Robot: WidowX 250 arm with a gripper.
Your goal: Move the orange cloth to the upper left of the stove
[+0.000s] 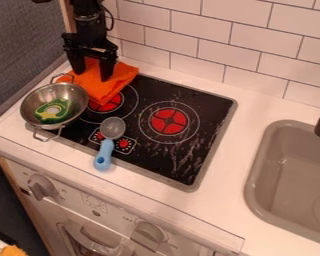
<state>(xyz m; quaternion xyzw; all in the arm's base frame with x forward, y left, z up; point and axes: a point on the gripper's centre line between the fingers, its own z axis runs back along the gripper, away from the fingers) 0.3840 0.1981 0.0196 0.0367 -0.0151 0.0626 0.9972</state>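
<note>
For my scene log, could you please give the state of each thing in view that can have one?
Gripper: open, fingers apart at the cloth
Orange cloth: rumpled, on the stove's upper left
Metal pan: upright, holding the green-and-yellow object
Green-and-yellow object: lying inside the pan
Blue-handled spoon: lying across the stove's front edge

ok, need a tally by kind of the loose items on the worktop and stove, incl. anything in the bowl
Cloth, orange: 1
Two-handled metal bowl: 1
Green-and-yellow item in the bowl: 1
Blue-handled spoon: 1
Total: 4
</note>
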